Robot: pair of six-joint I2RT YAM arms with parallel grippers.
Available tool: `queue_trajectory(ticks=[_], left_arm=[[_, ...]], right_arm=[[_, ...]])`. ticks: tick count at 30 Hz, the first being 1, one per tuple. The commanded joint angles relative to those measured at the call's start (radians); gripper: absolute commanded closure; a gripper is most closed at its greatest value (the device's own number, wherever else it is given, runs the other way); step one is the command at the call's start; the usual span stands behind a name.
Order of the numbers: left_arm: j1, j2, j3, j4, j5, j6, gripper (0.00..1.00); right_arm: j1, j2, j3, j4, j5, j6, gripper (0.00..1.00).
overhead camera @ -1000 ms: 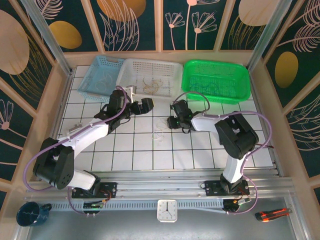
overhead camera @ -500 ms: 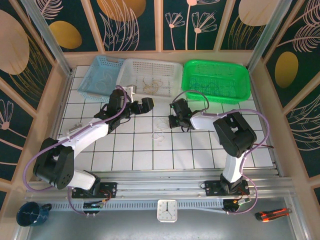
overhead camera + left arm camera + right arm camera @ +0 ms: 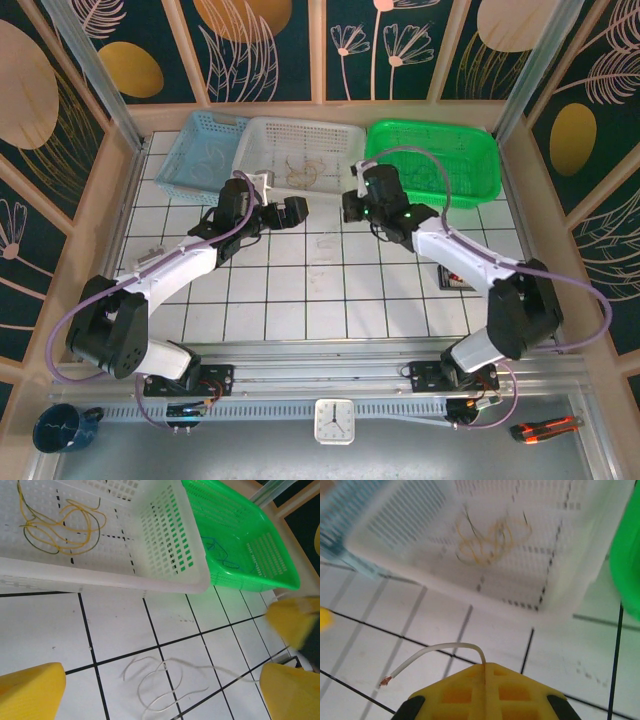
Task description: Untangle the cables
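- Top view: on the white tiled table [image 3: 250, 300] the left gripper [image 3: 293, 212] and the right gripper [image 3: 350, 207] face each other just in front of the white basket [image 3: 300, 150] at the far edge.
- A pale blue basket [image 3: 200, 150] stands to its left and a green basket [image 3: 435, 160] to its right.
- A whitish cable [image 3: 322, 250] lies faintly on the tiles between the two grippers, a little nearer the arm bases.
- Off the table's near edge are a clock [image 3: 333, 420], whose figures are too small to read, a mug [image 3: 60, 428] and a box cutter [image 3: 545, 430].
- Left wrist view: the left gripper [image 3: 162, 692] has its yellow fingers [image 3: 30, 690] spread wide, with nothing between them.
- The whitish cable [image 3: 160, 685] lies in loose loops on the tile below.
- Yellowish cables [image 3: 60, 525] curl inside the white basket [image 3: 170, 545], and a blue cable [image 3: 220, 550] lies in the green basket [image 3: 250, 540].
- Right wrist view: the right gripper [image 3: 485, 680] has its fingers pressed together, pinching the whitish cable [image 3: 440, 650].
- The cable arcs out to the left and ends in a bare coppery tip above the tiles.
- The yellowish cables [image 3: 490, 540] lie in the white basket [image 3: 580, 580] beyond.
- I can read no label or brand anywhere.
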Motion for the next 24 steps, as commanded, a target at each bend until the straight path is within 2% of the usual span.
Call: queue_trajectory(ticks=[1, 14, 24], left_arm=[[-0.002, -0.021, 0.024, 0.016, 0.035, 0.039, 0.01], [-0.008, -0.065, 0.036, 0.095, 0.140, 0.081, 0.01], [-0.113, -0.019, 0.059, 0.138, 0.166, 0.147, 0.01]], right_arm=[[-0.004, -0.063, 0.038, -0.032, -0.028, 0.025, 1.00], [-0.001, -0.199, 0.096, -0.034, -0.093, 0.083, 1.00], [-0.001, -0.244, 0.087, -0.030, -0.111, 0.102, 1.00]])
